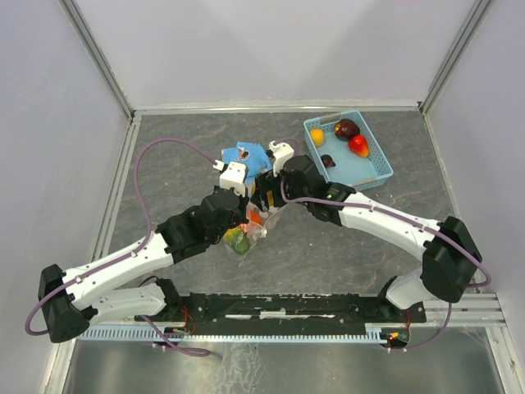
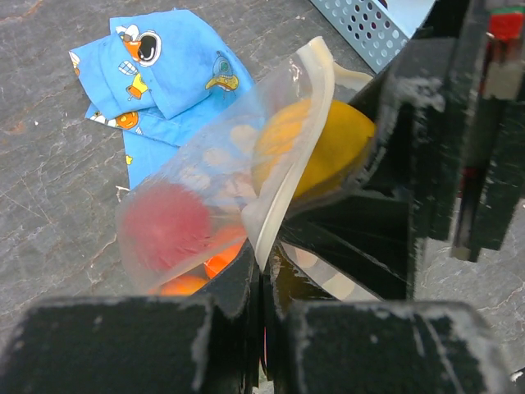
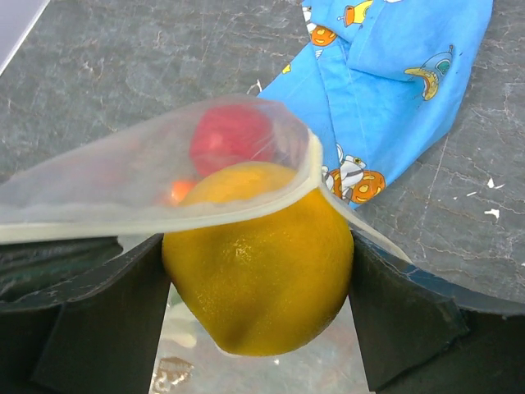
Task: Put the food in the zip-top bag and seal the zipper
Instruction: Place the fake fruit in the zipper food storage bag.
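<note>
Zip-top bag [image 1: 244, 232] stretched away from blue cloth [image 1: 246, 156], mouth end nearer it, rim pinched by left gripper [image 2: 262, 283], yellow fruit [image 3: 258, 287] clamped in right gripper [image 3: 256, 258], shown by all views

Clear plastic zip-top bag [image 3: 107, 185] (glossy)

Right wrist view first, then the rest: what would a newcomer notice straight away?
A big yellow fruit, clamped in the right end effector, sits at the mouth of the zip-top bag, whose rim the left end effector pinches open. Behind lies a blue cartoon cloth, and a light blue basket at far right holds more fruits.
</note>
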Available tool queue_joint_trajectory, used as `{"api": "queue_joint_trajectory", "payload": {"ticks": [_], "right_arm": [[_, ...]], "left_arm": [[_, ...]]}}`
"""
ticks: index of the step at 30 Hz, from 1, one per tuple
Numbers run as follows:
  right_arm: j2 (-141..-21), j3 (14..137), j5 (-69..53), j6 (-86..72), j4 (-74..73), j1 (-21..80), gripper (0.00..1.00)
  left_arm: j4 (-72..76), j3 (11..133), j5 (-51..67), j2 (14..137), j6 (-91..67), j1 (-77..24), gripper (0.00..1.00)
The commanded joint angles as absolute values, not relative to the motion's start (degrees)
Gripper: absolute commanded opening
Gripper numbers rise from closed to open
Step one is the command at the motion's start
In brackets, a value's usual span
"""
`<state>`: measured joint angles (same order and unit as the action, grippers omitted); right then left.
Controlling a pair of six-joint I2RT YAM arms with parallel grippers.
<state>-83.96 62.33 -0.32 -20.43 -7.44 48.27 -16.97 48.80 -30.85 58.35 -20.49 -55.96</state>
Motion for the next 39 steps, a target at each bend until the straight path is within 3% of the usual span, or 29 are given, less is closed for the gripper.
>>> {"api": "queue_joint_trajectory", "payload": {"ticks": [1, 26, 30, 39], "right_arm": [[-85.8, 66.0, 4.4, -26.5, -2.8, 48.3, 0.83], [-92.7, 66.0, 4.0, -52.7, 6.5, 48.4, 0.92], [-93.8, 67.0, 1.3, -53.7, 7.5, 48.6, 0.98], [-87.9, 67.1, 1.3, -42.7, 0.6, 48.5, 0.97]], "left_arm": [[-13.3, 49.6, -30.0, 57.5, -19.0, -55.9, 0.03], [-13.5, 50.0, -30.3, 58.9, -19.3, -55.9, 0.03], [-13.7, 50.1, -30.4, 59.0, -19.3, -56.0, 0.03], [-14.9, 50.2, -33.8, 58.4, -19.9, -55.9, 0.03]]}}
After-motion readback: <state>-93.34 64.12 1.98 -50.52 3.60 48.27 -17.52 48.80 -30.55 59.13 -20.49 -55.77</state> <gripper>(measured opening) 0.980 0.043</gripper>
